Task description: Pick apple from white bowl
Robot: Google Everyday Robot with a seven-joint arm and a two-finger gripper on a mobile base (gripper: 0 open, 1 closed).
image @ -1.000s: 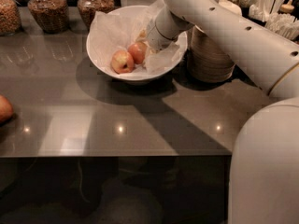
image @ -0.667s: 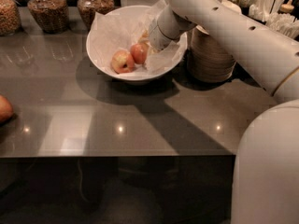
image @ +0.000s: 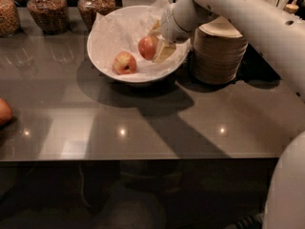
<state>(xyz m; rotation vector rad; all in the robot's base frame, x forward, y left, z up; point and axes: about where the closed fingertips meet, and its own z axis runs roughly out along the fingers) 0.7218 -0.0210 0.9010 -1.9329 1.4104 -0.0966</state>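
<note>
The white bowl point(image: 102, 42) stands at the back middle of the dark table, lined with crinkled white tissue. Two apples are in it. The reddish-pink apple point(image: 146, 47) is on the right side, raised a little above the tissue. My gripper point(image: 156, 41) reaches in from the upper right and is shut on this apple, with one finger above it and one pale finger point(image: 165, 51) at its right. The other apple point(image: 125, 63), with yellow-green patches, lies free at the bowl's lower left.
A stack of cream paper bowls point(image: 217, 51) stands right beside the white bowl, under my arm. Three jars point(image: 47, 8) line the back left. A reddish fruit point(image: 4, 111) lies at the table's left edge. The table's front edge runs across the lower half of the view.
The gripper has moved up and to the right with the reddish-pink apple, which has risen off the tissue. The other apple has not moved.
</note>
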